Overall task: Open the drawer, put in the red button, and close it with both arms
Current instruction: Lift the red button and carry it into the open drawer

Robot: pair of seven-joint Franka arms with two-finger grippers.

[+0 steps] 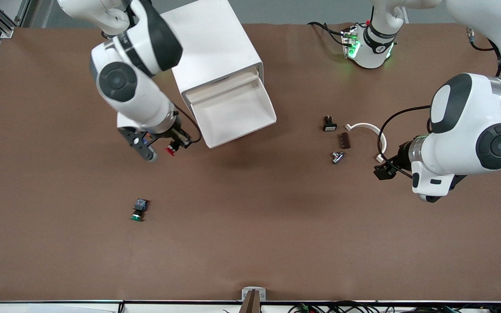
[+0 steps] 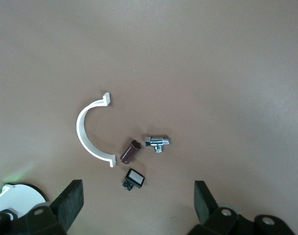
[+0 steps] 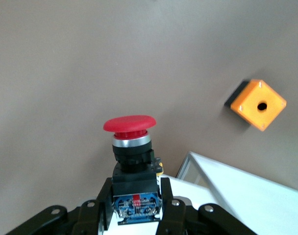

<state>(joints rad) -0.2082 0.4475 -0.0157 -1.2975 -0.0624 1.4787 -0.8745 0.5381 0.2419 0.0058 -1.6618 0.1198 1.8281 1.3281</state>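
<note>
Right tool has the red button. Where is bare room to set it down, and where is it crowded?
The open drawer has a bare floor. Table is bare between the green button and the small parts: black switch, brown piece, chrome fitting, white clip. That cluster is crowded, with the left tool open beside it.

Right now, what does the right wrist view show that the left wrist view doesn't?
Right wrist only: the right end effector shut on the red button, an orange box on the table, and a white corner of the cabinet.

Left wrist only: the open left end effector over a white curved clip, a brown cylinder, a metal fitting and a small black switch.

Both: the brown table, nothing else.
</note>
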